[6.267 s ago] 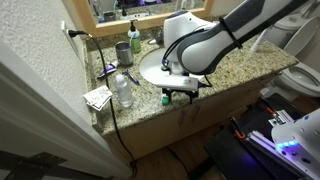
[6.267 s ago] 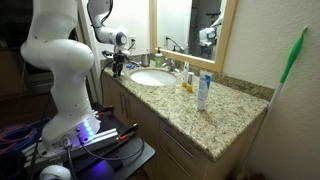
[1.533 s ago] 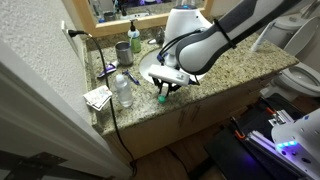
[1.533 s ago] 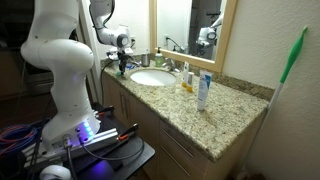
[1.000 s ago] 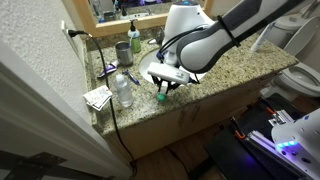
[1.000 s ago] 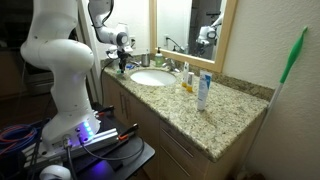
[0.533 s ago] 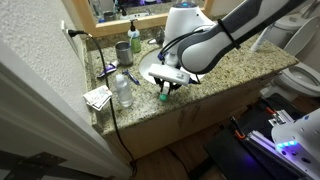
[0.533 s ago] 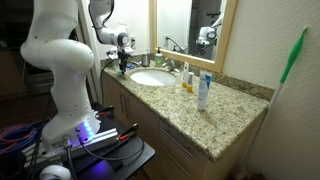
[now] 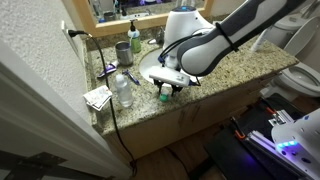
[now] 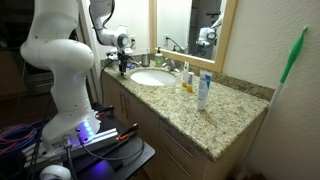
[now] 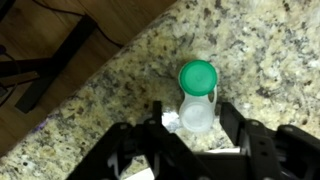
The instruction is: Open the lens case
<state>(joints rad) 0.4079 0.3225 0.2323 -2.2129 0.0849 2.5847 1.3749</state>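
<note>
Right now we are letting go of the case, with nothing visibly opened yet. In the wrist view the lens case (image 11: pixel 196 100) lies flat on the granite counter (image 11: pixel 270 60), its green cap (image 11: pixel 198 76) at the far end and its white end nearer to us. The gripper (image 11: pixel 192 122) hangs low over that white end with its jaws parted, one on the left and one on the right of it. We judge them open rather than clamped, though the right gap is too slim to be sure. In an exterior view the case (image 9: pixel 163 96) sits near the counter's front edge, just in front of the sink (image 9: pixel 150 62).

Next we would need a firm hold on one cap, then a twist. With nothing holding the case down, it may simply spin or skid on the stone.
</note>
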